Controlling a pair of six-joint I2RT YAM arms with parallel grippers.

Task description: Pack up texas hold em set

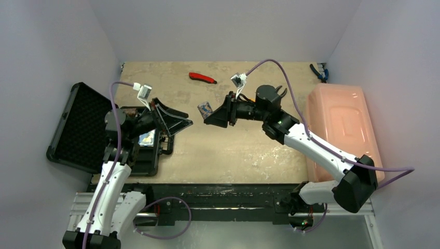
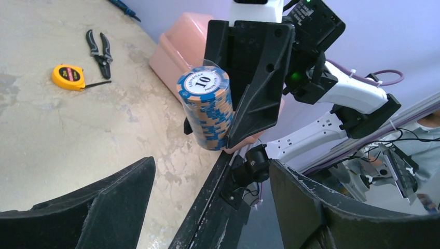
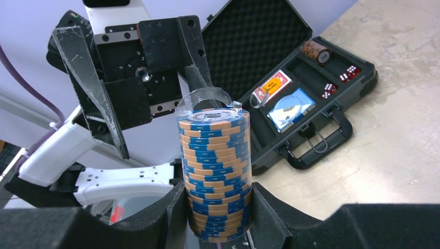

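My right tool [image 1: 208, 115] is closed partway around a chip roll [image 3: 215, 176], a stack of blue and tan chips in a clear sleeve. One finger presses each side of its lower half, and it is held up off the tabletop [image 1: 233, 155] near the centre of the overhead frame. In my left wrist view the roll sits in the upper middle, and its top chip shows a 10. My left tool [image 1: 189, 119] stands wide with nothing between its fingers [image 2: 104, 207]. It faces the roll from the left side of the overhead frame, near it but not touching. The black case [image 3: 358, 85] lies open at the left edge of the tabletop, its foam-lined lid laid back. Its tray holds a red card deck [image 3: 275, 83], a blue card deck [image 3: 290, 106], some red dice [image 3: 350, 72] and a brown chip roll [image 3: 316, 52] in the far compartment. A yellow tape measure [image 2: 68, 77] and pliers [image 2: 98, 52] lie at the upper left of my left wrist view. A red-handled tool [image 1: 202, 78] lies at the top centre of the overhead frame, and a pink bin [image 1: 342, 124] sits at its right.
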